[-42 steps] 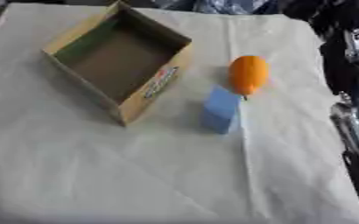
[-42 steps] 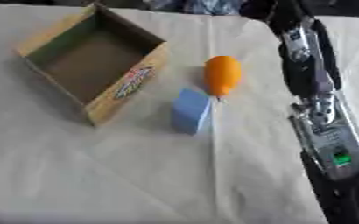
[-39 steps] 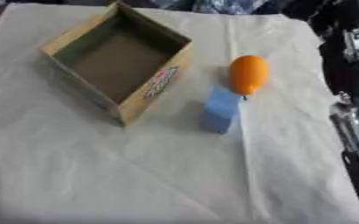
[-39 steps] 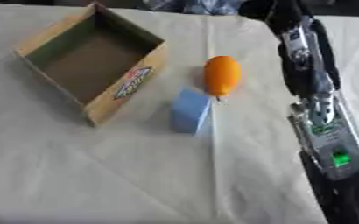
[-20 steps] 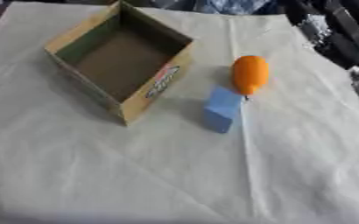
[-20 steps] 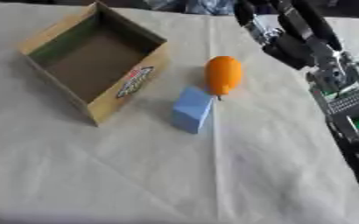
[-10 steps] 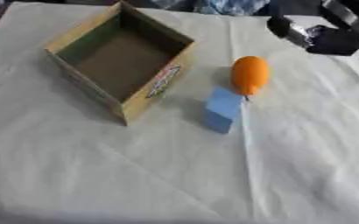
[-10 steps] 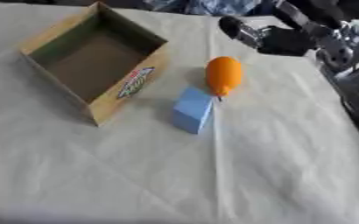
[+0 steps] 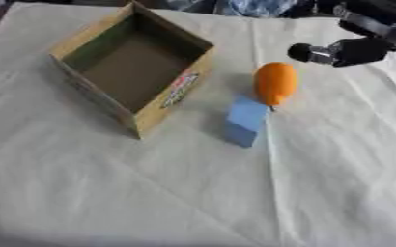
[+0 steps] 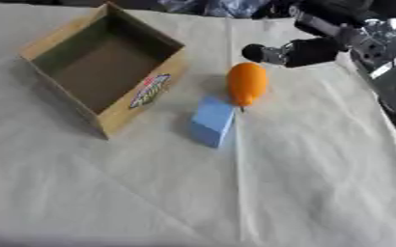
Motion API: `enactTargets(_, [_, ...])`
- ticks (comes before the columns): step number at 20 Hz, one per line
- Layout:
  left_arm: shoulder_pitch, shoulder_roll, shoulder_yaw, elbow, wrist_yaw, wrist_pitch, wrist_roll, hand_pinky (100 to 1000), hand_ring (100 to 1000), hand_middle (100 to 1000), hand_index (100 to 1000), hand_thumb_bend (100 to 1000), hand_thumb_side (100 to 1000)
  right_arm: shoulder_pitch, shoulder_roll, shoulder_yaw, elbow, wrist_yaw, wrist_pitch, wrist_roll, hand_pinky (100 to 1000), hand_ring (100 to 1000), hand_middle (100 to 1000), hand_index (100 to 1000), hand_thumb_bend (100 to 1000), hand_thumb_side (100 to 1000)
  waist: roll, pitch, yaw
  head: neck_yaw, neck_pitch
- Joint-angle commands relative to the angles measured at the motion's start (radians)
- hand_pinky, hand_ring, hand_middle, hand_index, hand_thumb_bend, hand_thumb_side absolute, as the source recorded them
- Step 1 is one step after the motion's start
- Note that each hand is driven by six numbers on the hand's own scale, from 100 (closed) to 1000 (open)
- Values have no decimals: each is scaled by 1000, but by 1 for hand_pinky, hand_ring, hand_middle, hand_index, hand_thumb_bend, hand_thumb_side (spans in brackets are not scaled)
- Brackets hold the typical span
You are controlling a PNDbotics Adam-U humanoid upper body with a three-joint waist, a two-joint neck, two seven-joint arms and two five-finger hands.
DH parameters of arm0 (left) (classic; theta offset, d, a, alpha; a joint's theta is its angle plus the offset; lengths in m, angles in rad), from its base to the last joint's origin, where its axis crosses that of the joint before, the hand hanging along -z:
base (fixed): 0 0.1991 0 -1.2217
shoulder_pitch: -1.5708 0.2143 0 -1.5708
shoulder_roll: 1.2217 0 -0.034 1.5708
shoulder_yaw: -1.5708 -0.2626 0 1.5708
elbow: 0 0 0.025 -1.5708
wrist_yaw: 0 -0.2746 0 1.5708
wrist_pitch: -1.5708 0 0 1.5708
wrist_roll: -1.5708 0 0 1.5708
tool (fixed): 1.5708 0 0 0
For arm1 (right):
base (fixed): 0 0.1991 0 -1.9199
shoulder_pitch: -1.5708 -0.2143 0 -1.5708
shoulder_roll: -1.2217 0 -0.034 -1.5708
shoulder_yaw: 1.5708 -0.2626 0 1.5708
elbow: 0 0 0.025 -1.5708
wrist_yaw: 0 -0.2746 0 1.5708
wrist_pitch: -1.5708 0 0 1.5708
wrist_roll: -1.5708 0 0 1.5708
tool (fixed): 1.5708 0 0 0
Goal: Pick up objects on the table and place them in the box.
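The smooth orange egg-shaped object point(image 9: 274, 83) lay on the cloth-covered counter point(image 9: 150, 193), its lower tip just touching the upper corner of the small light-blue rectangular block point(image 9: 245, 120). Both sat to the right of the open brown cardboard box point(image 9: 130, 67), the block near its printed side wall. The box looked empty, so by my reckoning nothing had been placed yet and both objects were left to move. The robot's black right hand point(image 10: 307, 50) came in from the upper right, hovering just up and to the right of the orange object, apart from it and holding nothing. I could see a rounded dark tip pointing toward the object, but I could not tell how far its fingers were spread. The left hand was nowhere in sight.
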Motion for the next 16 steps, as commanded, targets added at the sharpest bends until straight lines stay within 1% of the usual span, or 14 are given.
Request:
enactTargets(1, [-4, 26, 0, -14, -1, -1, -5, 607, 810, 1000, 698, 318, 990, -30, -44, 1, 33, -17, 0, 54, 908, 872, 827, 892, 586, 883, 3, -20, 2, -3, -8])
enactTargets(2, [-4, 26, 0, -14, -1, -1, -6, 607, 810, 1000, 698, 318, 990, -37, -43, 4, 44, -18, 1, 71, 907, 872, 827, 892, 593, 844, 3, -21, 2, -4, -8])
enactTargets(3, [-4, 26, -1, -14, -1, 0, -7, 607, 810, 1000, 698, 318, 991, -44, -41, 7, 55, -17, 5, 86, 907, 872, 828, 892, 597, 833, 3, -21, 2, -5, -8])
enactTargets(4, [-4, 25, -1, -14, -1, 0, -7, 607, 810, 1000, 698, 317, 990, -50, -39, 10, 65, -15, 11, 100, 907, 874, 829, 894, 587, 802, 4, -21, 2, -6, -9])
enactTargets(5, [-4, 25, -1, -14, 0, 1, -8, 607, 810, 1000, 697, 317, 990, -56, -36, 13, 74, -13, 17, 113, 908, 874, 832, 898, 615, 807, 4, -21, 3, -6, -10])
enactTargets(7, [-4, 25, -1, -14, 0, 1, -9, 607, 810, 1000, 697, 317, 990, -69, -30, 20, 92, -7, 27, 134, 911, 876, 834, 907, 652, 786, 4, -22, 4, -7, -10])
enactTargets(11, [-4, 23, -2, -14, 1, 3, -12, 606, 811, 1000, 697, 314, 989, -87, -19, 31, 104, 25, 24, 154, 912, 872, 826, 911, 694, 761, 4, -21, 5, -8, -9])
enactTargets(16, [-4, 22, -3, -14, 2, 6, -16, 606, 811, 1000, 697, 313, 987, -103, -4, 42, 123, 65, 29, 149, 899, 860, 813, 910, 721, 738, 4, -22, 7, -9, -11])
